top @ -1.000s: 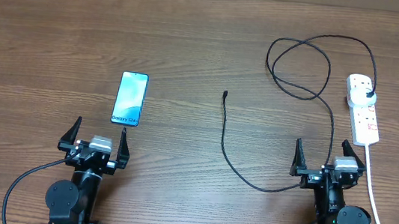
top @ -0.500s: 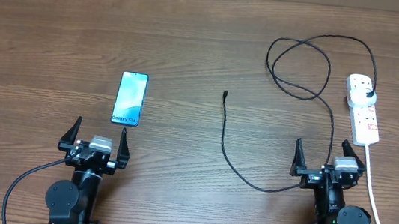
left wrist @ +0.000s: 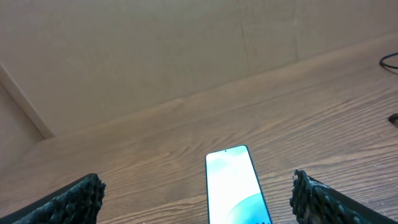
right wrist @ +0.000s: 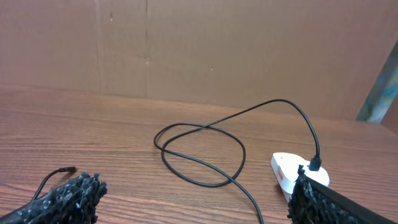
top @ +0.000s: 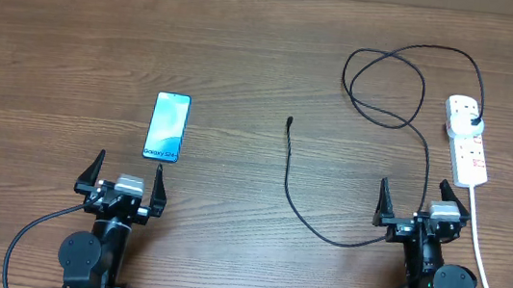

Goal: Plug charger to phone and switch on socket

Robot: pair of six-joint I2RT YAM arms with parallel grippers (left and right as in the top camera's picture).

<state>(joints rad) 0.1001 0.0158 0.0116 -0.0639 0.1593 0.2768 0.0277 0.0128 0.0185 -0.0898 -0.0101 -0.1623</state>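
The phone lies flat on the wooden table at the left, screen lit; it also shows in the left wrist view. The charger cable loops across the right half, its connector tip free on the table and its black plug sitting in the socket, a white strip with red switches. The cable and socket show in the right wrist view. My left gripper is open just in front of the phone. My right gripper is open, near the socket's front end.
The socket's white cord runs from the strip toward the front edge on the far right. A brown wall stands behind the table's back edge.
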